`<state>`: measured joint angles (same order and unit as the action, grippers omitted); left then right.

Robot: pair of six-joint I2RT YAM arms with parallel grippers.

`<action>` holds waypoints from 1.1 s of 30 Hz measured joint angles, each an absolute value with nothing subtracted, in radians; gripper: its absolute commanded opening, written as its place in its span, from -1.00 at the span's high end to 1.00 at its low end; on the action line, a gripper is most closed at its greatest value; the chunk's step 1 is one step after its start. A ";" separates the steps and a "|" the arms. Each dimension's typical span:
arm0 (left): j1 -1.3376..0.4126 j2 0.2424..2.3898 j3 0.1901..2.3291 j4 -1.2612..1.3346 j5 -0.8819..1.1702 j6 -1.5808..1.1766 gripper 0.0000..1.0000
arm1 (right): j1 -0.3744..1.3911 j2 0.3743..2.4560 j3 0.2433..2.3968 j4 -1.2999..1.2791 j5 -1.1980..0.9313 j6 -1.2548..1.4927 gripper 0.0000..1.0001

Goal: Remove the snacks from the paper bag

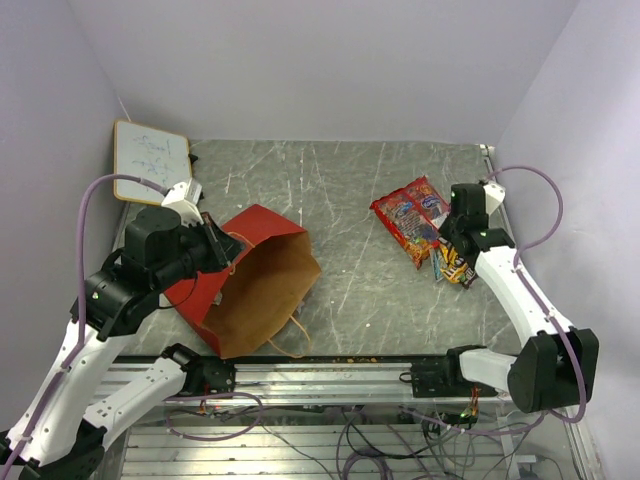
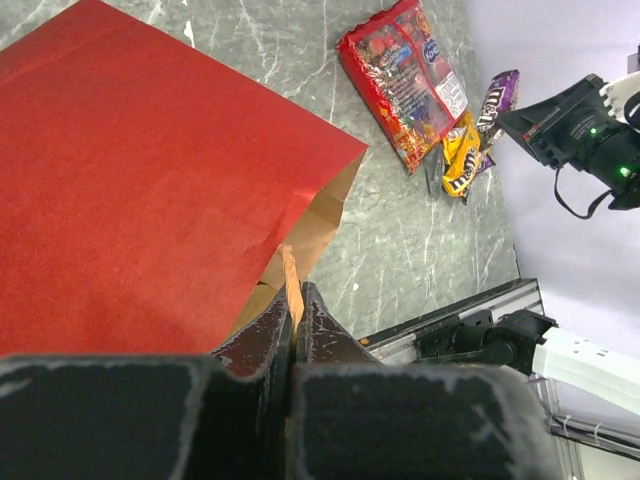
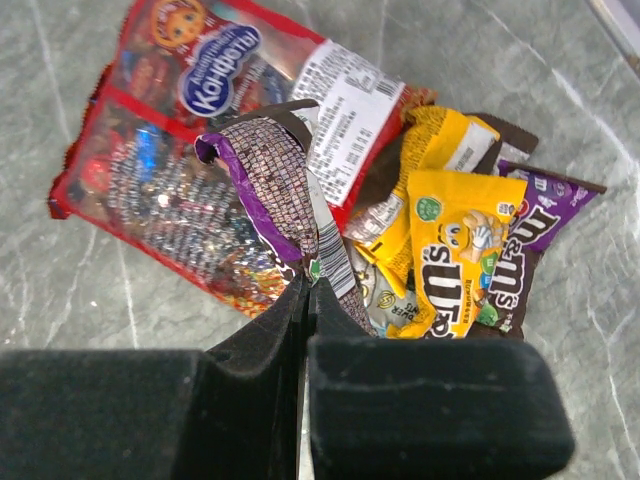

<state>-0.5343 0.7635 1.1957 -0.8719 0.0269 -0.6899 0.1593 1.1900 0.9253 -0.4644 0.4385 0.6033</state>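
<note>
- A white board [image 1: 150, 160] lies at the far left corner of the counter [image 1: 340, 180], outside the task
- The left hand [image 2: 297, 300] is pinched narrow on a loop handle of the paper bag [image 1: 270, 285], with a strip of brown kraft handle caught between its fingers, so it serves as the anchor
- The paper bag lies on its side at the near left of the counter; its mouth gapes toward the right and the near edge, and a loop handle [image 1: 290, 340] trails at the near side. Its long axis seems to run diagonally from the far left to that mouth
- No packet shows on the brown inside from above, though the deep end is hidden
- The snacks sit well apart from the bag on the right: a red candy bag [image 3: 160, 170], long axis slanting from far to near-right, with a yellow M&M's pack [image 3: 460, 250] and a purple M&M's pack [image 3: 545, 215] overlapping beside it
- The right hand [image 3: 305, 290] is clamped on a purple packet [image 3: 265, 170], held over that pile
- The step looks like setting this packet down; next the hand needs to spread and let it drop, then the bag's depths need checking
</note>
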 measured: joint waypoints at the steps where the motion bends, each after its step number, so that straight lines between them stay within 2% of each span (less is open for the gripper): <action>1: -0.534 0.763 1.196 -0.873 0.030 -0.687 0.86 | 0.142 1.193 0.909 -0.454 0.425 0.610 1.00; 7: -0.534 0.764 1.196 -0.886 0.049 -0.683 0.86 | 0.107 1.238 0.831 -0.387 0.405 0.610 1.00; 20: -0.534 0.763 1.196 -0.887 0.083 -0.684 0.86 | 0.087 1.348 0.800 -0.318 0.450 0.604 1.00; 29: -0.534 0.762 1.195 -0.884 0.083 -0.688 0.86 | 0.078 1.333 0.809 -0.356 0.458 0.587 0.44; 33: -0.534 0.751 1.177 -0.879 0.083 -0.706 0.86 | 0.078 1.264 0.824 -0.379 0.432 0.552 0.30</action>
<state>-0.5343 0.7506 1.1767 -0.8795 0.0834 -0.7063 0.0780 1.2636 0.8238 -0.3786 0.4320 0.5522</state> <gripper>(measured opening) 0.070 0.316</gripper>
